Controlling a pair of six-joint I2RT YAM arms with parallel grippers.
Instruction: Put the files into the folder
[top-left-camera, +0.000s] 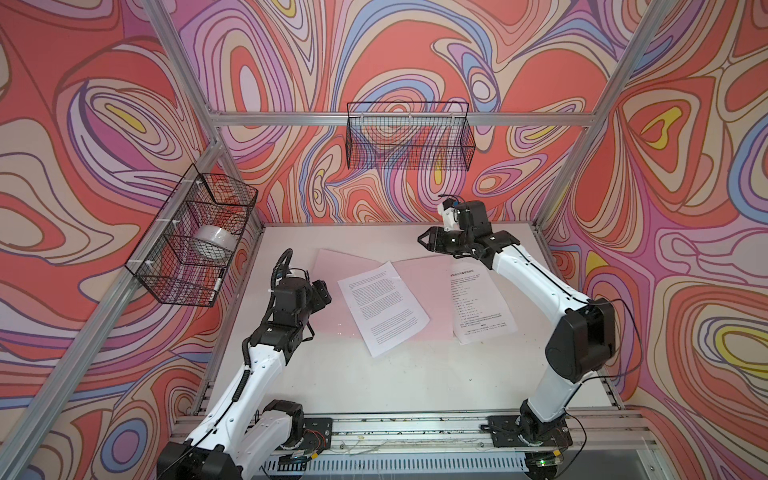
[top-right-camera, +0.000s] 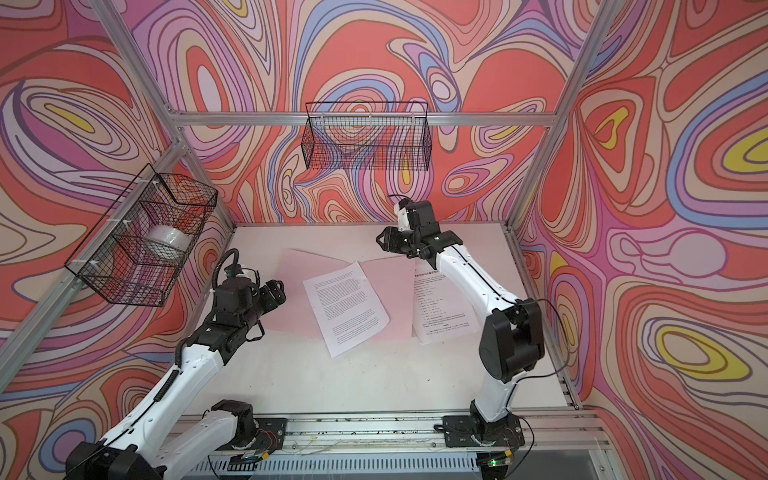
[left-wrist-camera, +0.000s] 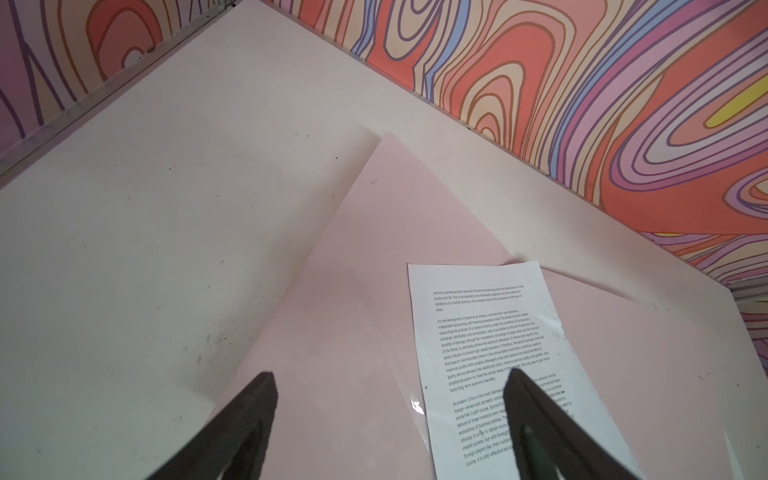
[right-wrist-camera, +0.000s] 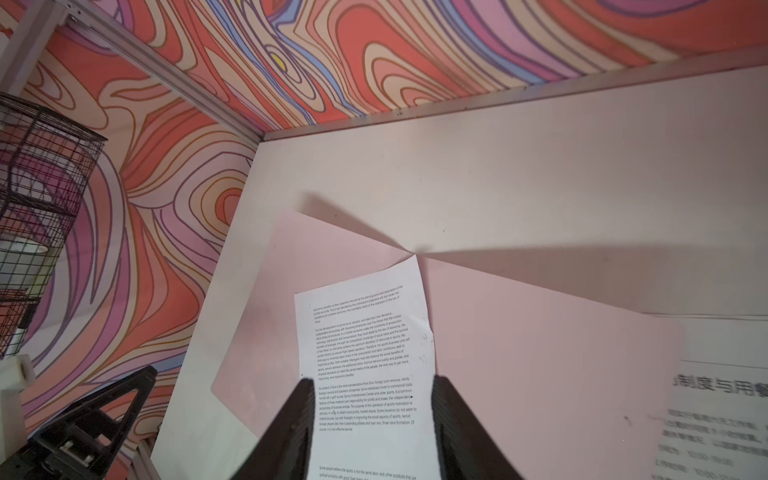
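Observation:
The pale pink folder (top-left-camera: 432, 299) (top-right-camera: 395, 299) lies open and flat on the white table. One of the files (top-left-camera: 382, 307) (top-right-camera: 345, 307), a printed white sheet, rests askew across its middle fold. Another of the files (top-left-camera: 482, 307) (top-right-camera: 440, 307) lies on the table just right of the folder, against its right edge. My left gripper (top-left-camera: 324, 291) (top-right-camera: 278, 291) (left-wrist-camera: 388, 376) hovers open over the folder's left half (left-wrist-camera: 353, 291), holding nothing. My right gripper (top-left-camera: 422, 241) (top-right-camera: 380, 241) (right-wrist-camera: 374, 381) is raised above the folder's far right corner, open and empty, and looks down on the middle sheet (right-wrist-camera: 365, 340).
A black wire basket (top-left-camera: 195, 237) on the left wall holds a white roll (top-left-camera: 214, 243). A second wire basket (top-left-camera: 409, 137) hangs on the back wall. Aluminium frame posts stand at the table's (top-left-camera: 374, 395) corners. Bare tabletop stretches in front of the folder.

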